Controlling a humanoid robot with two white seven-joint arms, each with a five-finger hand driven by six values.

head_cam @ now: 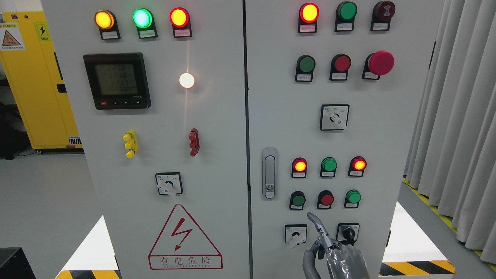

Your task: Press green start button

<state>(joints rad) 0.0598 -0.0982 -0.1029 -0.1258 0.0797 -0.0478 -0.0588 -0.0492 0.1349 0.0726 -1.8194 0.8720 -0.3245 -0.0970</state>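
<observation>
Figure: my right hand [336, 254] before the lower block of controls on the right cabinet door [279, 116]. The arm enters at the bottom edge, right of the middle. The index finger [318, 226] is stretched out and the other fingers are curled back toward the palm; the hand holds nothing. My left hand is not in view.

The extended finger runs up and slightly to the left from the hand, its tip ending just below the row of three round pushbuttons. Up and to the right of the tip sits the red button [326, 199]. The green start button [298, 200], as I judge it from its place at the head of that row, lies up and to the left of the fingertip, near it but not touching. A second green button [353, 196] lies up and to the right, clearly farther off; the labels are too small to read, so which of the two is the start button cannot be told for certain.

The button is round, so it has no long axis across the panel. Its face points straight out of the door toward me, and its axis of travel runs into the cabinet. The coming move therefore turns on a short shift up-left, then a push inward along that axis.

The rotary switch [296, 235] lies just left of the hand.
</observation>
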